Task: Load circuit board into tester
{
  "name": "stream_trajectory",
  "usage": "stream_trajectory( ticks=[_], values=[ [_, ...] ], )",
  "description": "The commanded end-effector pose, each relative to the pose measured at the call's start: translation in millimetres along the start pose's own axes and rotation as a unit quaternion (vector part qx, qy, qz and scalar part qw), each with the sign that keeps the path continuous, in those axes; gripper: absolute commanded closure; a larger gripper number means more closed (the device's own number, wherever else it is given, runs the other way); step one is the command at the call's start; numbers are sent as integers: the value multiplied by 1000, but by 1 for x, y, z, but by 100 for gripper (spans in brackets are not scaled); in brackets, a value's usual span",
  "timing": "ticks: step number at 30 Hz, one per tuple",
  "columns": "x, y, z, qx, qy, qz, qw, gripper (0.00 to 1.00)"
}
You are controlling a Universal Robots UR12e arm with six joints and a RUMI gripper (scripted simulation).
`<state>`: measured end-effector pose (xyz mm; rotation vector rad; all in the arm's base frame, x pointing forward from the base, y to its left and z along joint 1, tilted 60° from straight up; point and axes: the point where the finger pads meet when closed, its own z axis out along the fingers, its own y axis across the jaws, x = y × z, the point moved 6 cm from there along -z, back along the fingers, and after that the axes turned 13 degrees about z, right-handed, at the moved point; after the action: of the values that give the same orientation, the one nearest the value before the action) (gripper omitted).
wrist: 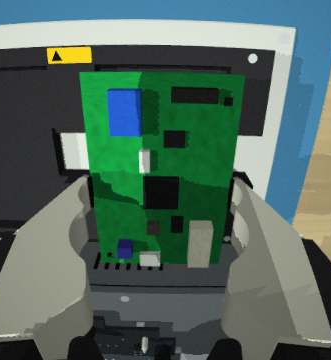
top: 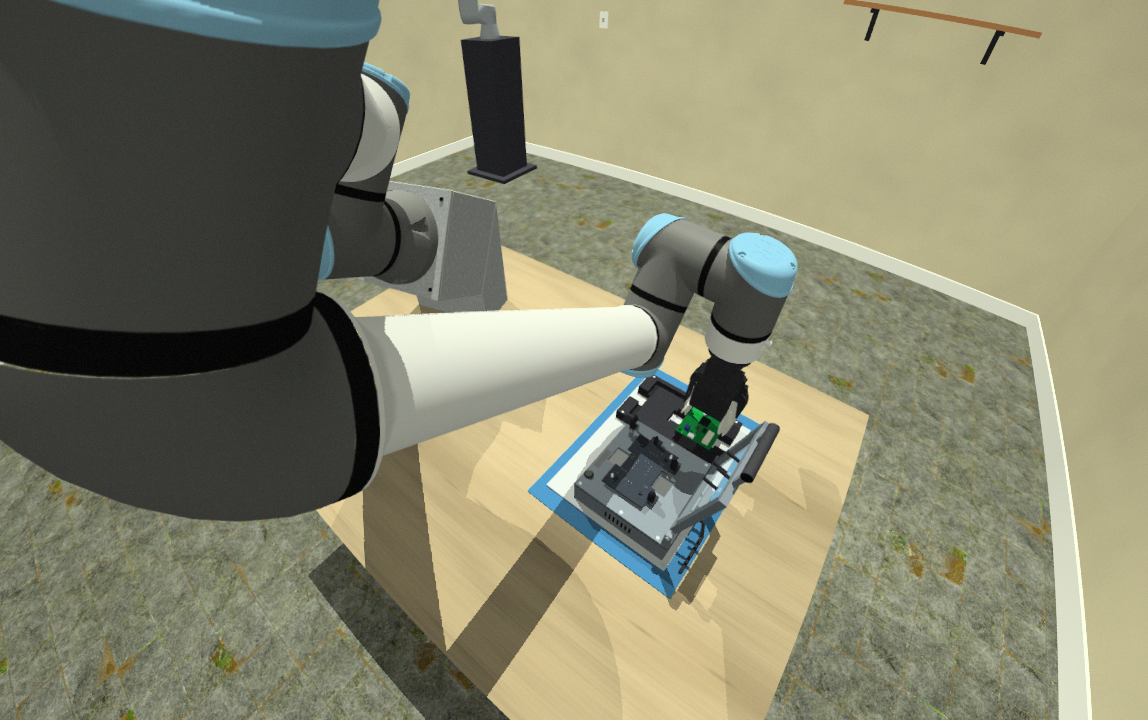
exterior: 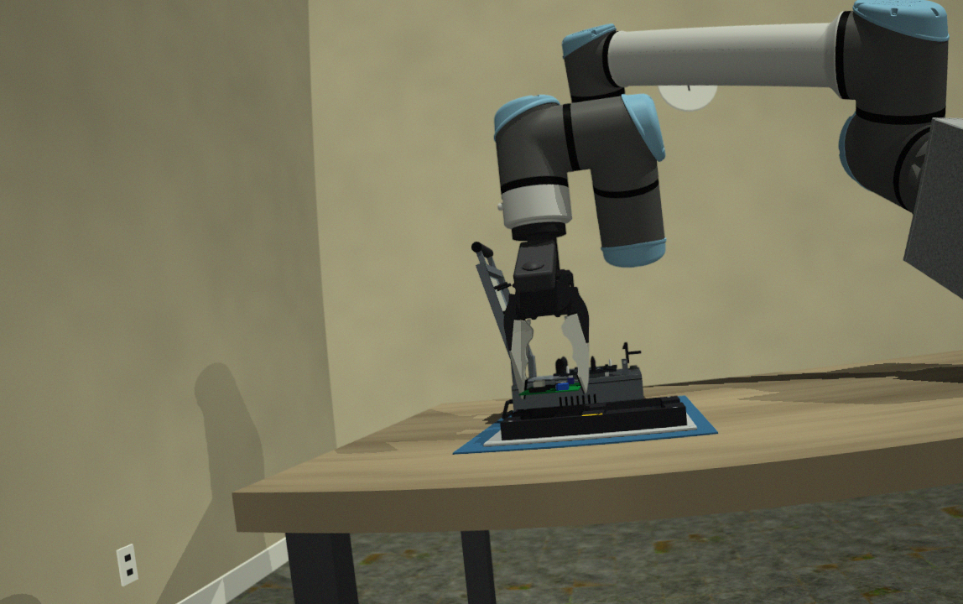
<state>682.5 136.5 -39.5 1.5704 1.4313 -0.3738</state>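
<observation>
My gripper [top: 703, 427] [exterior: 554, 390] [wrist: 161, 179] is shut on the green circuit board [top: 694, 424] [exterior: 538, 390] [wrist: 120, 165], gripping its two long edges. The board is level, component side up, just above the black tray [exterior: 590, 429] [wrist: 20, 115]. In the wrist view, its blue block [wrist: 124, 112] is at the far end; a large whitish connector [wrist: 200, 245] is at the near end, right. The grey tester [top: 596, 503] [exterior: 616, 387] [wrist: 160, 300] stands beside the tray, its lid [top: 702, 514] [exterior: 493, 288] raised. Its pins and lone black post cannot be told apart clearly.
The lid's black handle [top: 759, 453] [exterior: 481, 249] stands high on the gripper's side of the tester. Tray and tester share a blue-edged white mat [top: 547, 489] [exterior: 699, 428] on the wooden table [top: 775, 555] [exterior: 409, 466]. Small black parts stick up from the tester's top.
</observation>
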Motion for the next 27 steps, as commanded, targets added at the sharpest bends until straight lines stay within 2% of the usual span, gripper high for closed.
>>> stream_trajectory(
  ticks=[1, 18, 27],
  values=[
    [0, 0, -12, 0, 0, 0, 1000, 61],
    [0, 0, -51, 0, 0, 0, 1000, 61],
    [0, 0, -60, 0, 0, 0, 1000, 61]
  ],
)
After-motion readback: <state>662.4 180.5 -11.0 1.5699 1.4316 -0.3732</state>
